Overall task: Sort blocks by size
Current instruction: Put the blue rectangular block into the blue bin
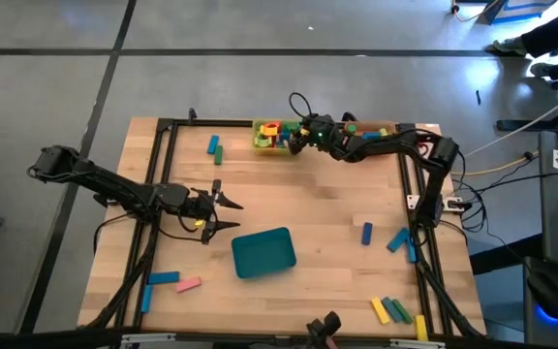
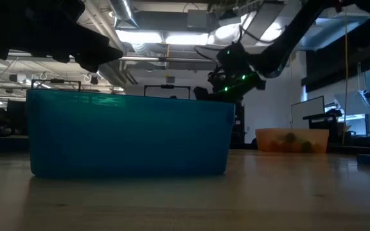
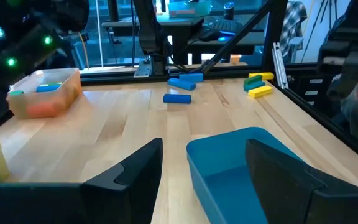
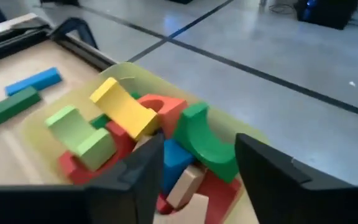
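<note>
Several chunky and curved blocks, yellow, light green, green, red and blue, lie piled in the yellow tray at the table's far edge. My right gripper is open and empty just above that pile; it also shows in the high view. My left gripper is open and empty at the table's middle left, just left of the teal tray; in its wrist view only its right finger overlaps the tray. Loose bar blocks lie flat about the table.
An orange tray holding a blue block stands at the far right, partly under my right arm. Bars lie at the far left, near left, right and near right. A black frame runs along the table's edges.
</note>
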Available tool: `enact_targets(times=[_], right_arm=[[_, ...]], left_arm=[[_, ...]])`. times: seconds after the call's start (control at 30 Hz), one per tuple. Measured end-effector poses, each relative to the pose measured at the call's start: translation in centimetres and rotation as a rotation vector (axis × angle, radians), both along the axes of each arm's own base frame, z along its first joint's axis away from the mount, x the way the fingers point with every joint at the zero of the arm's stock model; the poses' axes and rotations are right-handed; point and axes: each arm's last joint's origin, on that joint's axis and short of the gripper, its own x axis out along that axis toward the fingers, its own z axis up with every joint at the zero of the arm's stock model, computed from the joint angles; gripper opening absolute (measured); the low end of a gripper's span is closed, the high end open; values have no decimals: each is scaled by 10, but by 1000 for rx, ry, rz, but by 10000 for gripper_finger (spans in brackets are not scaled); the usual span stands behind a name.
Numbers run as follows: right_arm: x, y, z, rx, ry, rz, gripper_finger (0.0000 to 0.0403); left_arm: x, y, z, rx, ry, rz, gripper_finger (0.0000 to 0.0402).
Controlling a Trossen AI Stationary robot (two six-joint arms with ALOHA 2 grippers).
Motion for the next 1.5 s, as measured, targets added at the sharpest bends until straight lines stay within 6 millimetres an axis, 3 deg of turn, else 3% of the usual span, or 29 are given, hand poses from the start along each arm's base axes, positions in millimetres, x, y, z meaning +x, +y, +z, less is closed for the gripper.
enact_targets(times=[0.13,0.27,0.5,0.67,0.87,1.1,1.33,1.5], right_arm=[[-6,22,31,-44,79,75,220],[-25,61,65,-39,223,160,220],[-86,133,113,131,339,250,214],[-126,172,125,343,356,224,214],[-148,199,114,629,433,57,214],[-156,220,77,902,508,-161,214],[-157,233,35,1038,532,-307,214],[-154,236,13,1045,565,-351,214]], left_arm=[[0,0,0,0,0,0,212],[0,0,0,-5,1,1,212],[0,0,0,-6,3,1,212],[0,0,0,-4,2,1,212],[0,0,0,-7,1,1,212],[0,0,0,-7,0,1,212],[0,0,0,-9,1,1,212],[0,0,0,-11,1,2,212]])
